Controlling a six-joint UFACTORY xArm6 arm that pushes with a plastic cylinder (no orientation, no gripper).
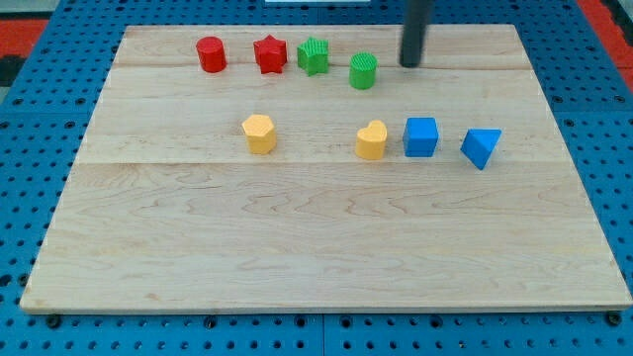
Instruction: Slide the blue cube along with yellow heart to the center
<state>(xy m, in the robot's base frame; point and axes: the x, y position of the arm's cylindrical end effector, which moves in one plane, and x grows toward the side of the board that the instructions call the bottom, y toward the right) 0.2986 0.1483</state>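
Note:
The blue cube (420,136) sits right of the board's middle, with the yellow heart (372,140) close on its left, a small gap between them. My tip (410,65) is at the view's top, above and apart from both, just right of the green cylinder (363,71). It touches no block.
A blue triangular block (481,147) lies right of the cube. A yellow hexagonal block (259,133) sits left of centre. Along the top stand a red cylinder (211,54), a red star (270,54) and a green star (314,55). The wooden board (316,257) lies on a blue pegboard.

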